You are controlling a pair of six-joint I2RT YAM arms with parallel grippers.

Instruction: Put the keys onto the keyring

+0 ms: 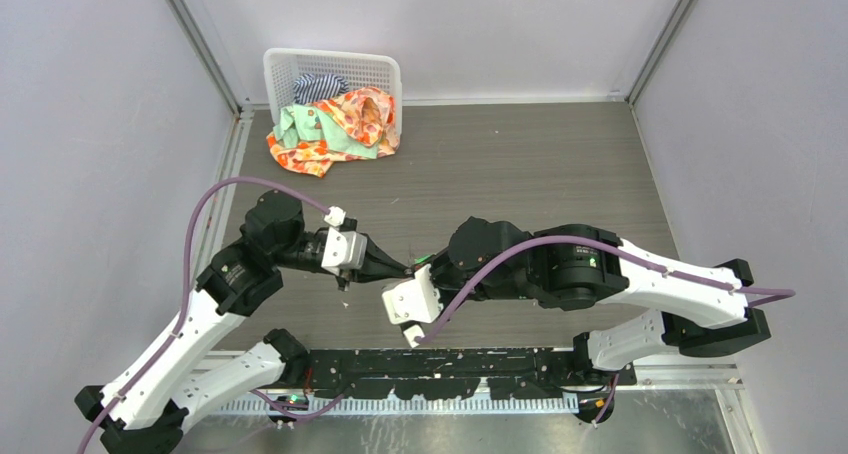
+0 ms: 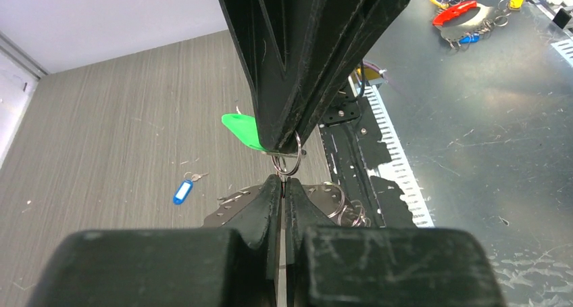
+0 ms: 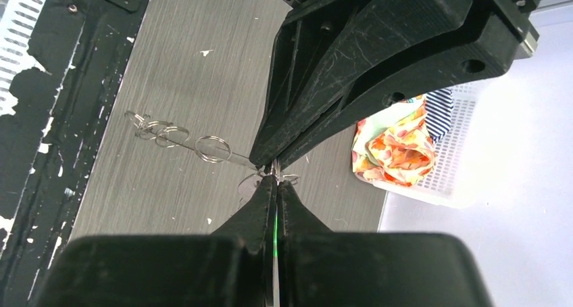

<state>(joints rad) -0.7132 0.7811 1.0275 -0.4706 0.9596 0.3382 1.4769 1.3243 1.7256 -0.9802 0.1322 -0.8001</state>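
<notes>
- Green key (image 2: 242, 129) is clamped in the right gripper (image 3: 275, 180). A green sliver shows between its pressed-together fingers, and the plastic head sticks out on the far side of the tips.
- A small split ring (image 2: 288, 159) hangs just under those tips. The left gripper (image 2: 281, 184) meets it tip to tip from the left, its fingers together and nipping the ring's lower edge.
- Both pairs of fingertips touch or nearly touch above the middle of the table (image 1: 520, 174), held off its surface.
- The keyring (image 3: 172, 134) shows as a string of thin silvery wire loops on the near side of the fingertips, well above the tabletop. Its flat metal plate, seen edge-on, runs to the tips, and I cannot tell which claw holds it.
- The blue key (image 2: 182, 191) lies flat on the table on the far side of the left fingers, apart from everything else.
- At the far left a white basket (image 1: 300, 62) stands against the back wall, with patterned cloths (image 1: 345, 124) spilling over its near rim onto the table.
</notes>
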